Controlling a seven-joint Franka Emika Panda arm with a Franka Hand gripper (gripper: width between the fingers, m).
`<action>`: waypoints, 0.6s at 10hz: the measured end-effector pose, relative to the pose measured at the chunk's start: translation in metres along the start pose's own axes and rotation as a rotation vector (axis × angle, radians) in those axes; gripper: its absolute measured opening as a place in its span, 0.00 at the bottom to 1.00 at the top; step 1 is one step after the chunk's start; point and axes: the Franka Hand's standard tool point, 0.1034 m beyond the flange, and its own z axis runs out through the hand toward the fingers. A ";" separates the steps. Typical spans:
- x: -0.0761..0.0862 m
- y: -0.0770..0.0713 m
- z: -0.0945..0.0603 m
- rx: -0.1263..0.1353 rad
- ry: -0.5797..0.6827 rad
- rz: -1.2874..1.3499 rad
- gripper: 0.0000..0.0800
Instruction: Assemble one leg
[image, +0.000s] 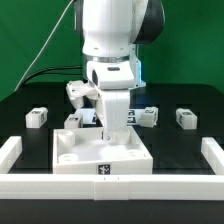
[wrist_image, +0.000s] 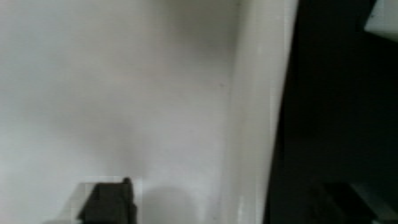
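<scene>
Franka's gripper (image: 112, 136) hung straight down from the white arm (image: 110, 40), its tip right at the top face of the large white tray-like piece (image: 138, 158). Whether it touched that surface could not be told. The arm's own body hid the jaws in the exterior view. The wrist view gave two dark fingers, one on each side of the tray's blurred white wall (wrist_image: 125, 90), but the width of the opening could not be told, nor whether the fingers touched the wall between them.

Four legs lay on the black table (image: 180, 140), all behind the tray. The leftmost leg (image: 37, 117) sat well apart from the tray toward the exterior view's left. The rightmost leg (image: 186, 117) sat equally far off toward the exterior view's right. A third leg (image: 148, 115) lay near the arm on its right in that view, and a fourth leg (image: 74, 121) showed partly beside the arm on its left, close to the tray's back edge. Each seemed to lie flat rather than stand on end, its long axis running roughly front to back in the exterior view (they were too small to say which end pointed where). Dark marker patches showed on the faces turned toward the camera.

The tray lay flat, a small marker tag (image: 105, 171) on its front wall. White rails (image: 10, 152) bordered the table.
</scene>
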 end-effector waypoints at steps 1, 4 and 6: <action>0.000 0.000 0.000 0.000 0.000 0.000 0.49; 0.000 0.001 0.000 -0.003 -0.001 0.001 0.10; 0.000 0.001 0.000 -0.003 -0.001 0.001 0.07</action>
